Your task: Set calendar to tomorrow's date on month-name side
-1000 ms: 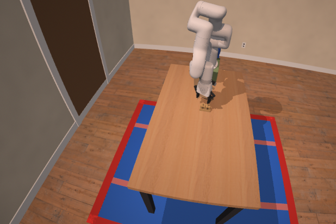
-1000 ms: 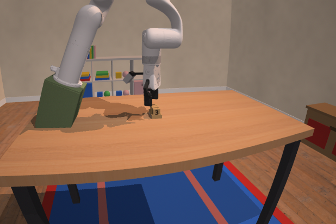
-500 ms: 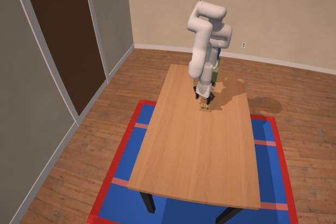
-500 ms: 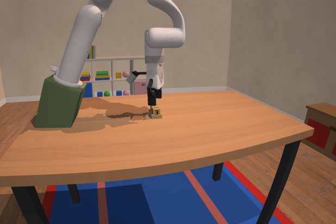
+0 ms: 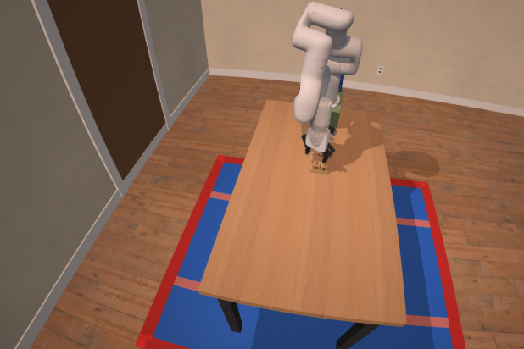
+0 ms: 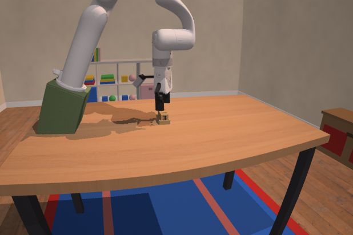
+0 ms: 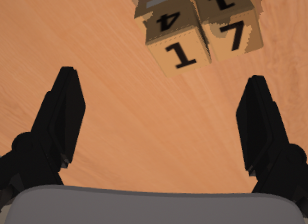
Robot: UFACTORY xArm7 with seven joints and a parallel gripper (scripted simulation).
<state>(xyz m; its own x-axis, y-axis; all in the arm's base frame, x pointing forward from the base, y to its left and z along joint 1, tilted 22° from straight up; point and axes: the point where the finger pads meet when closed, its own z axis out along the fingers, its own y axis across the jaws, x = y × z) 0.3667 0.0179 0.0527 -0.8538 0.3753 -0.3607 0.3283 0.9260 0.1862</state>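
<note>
The calendar tray point(image 5: 320, 172) point(image 6: 164, 122) stands flat on the table and bears two wooden cubes side by side. In the wrist view one cube point(image 7: 180, 54) shows 1 on its brighter face and an inverted 4 on the darker face by the tray's grey label strip point(image 7: 162, 0); the other cube point(image 7: 232, 36) shows 7 and an inverted 1. The label's lettering is cut off. A 3 shows on a cube side point(image 6: 164, 117) in the exterior view. My gripper point(image 5: 316, 157) point(image 6: 163, 106) point(image 7: 162, 89) is open and empty, just above the cubes and slightly to one side.
The wooden table point(image 5: 305, 231) point(image 6: 217, 130) bears the tray. The green arm base point(image 6: 61, 110) stands at the table's end in the exterior view. The arm's shadow falls across the table beside the tray. A shelf stands behind, off the table.
</note>
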